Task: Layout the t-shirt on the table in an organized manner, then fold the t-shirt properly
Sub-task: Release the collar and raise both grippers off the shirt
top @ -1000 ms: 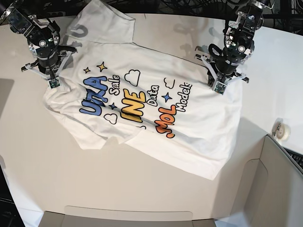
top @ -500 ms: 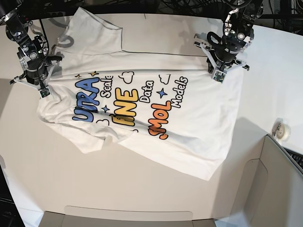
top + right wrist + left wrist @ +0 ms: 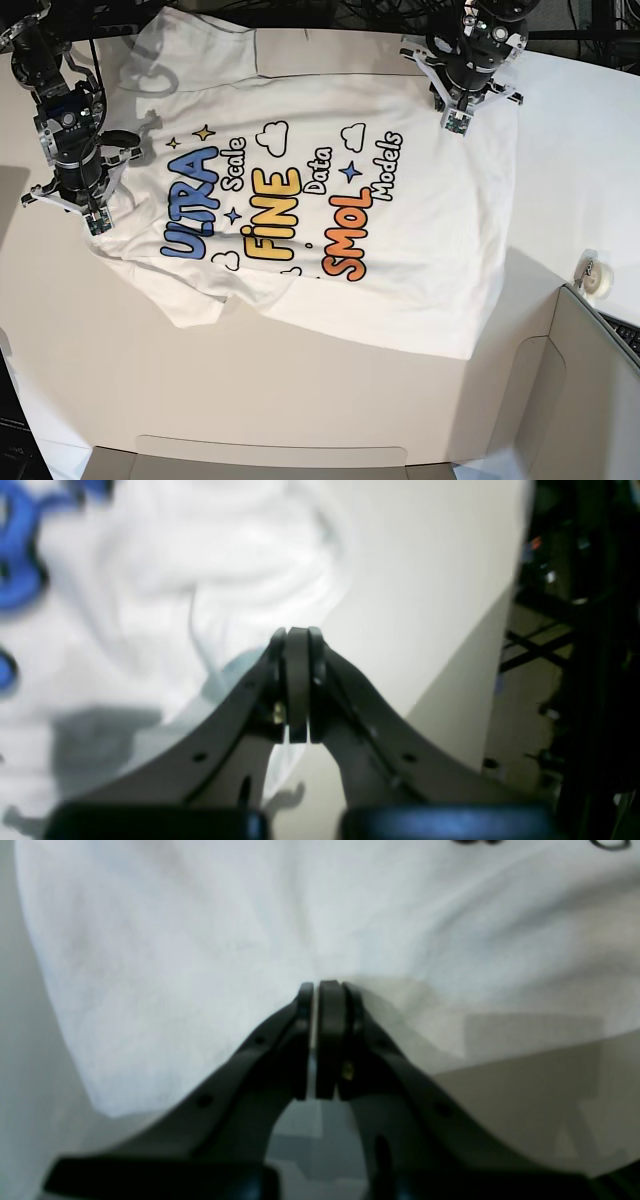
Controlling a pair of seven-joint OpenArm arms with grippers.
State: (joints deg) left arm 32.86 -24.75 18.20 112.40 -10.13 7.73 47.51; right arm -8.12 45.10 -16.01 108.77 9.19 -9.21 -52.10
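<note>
The t-shirt point(image 3: 320, 210) lies print side up on the big white table point(image 3: 90, 340), spread over the far middle of it. Its long way runs slanted, from the far left of the table down to the near right. The words on it slant too, climbing toward the far right. One sleeve point(image 3: 195, 50) sticks out at the far left corner of the shirt. The shirt's left edge is bunched and wrinkled.

The left gripper point(image 3: 452, 124) sits at the shirt's far right corner. Its jaws are pressed together, and in the wrist view the left gripper point(image 3: 322, 987) pinches white cloth between them. The right gripper point(image 3: 96, 222) is at the shirt's left edge. Its jaws are pressed together too, with cloth bunched around the tips point(image 3: 295, 632). A small roll of tape point(image 3: 598, 278) rests on the table to the right of the shirt.
</note>
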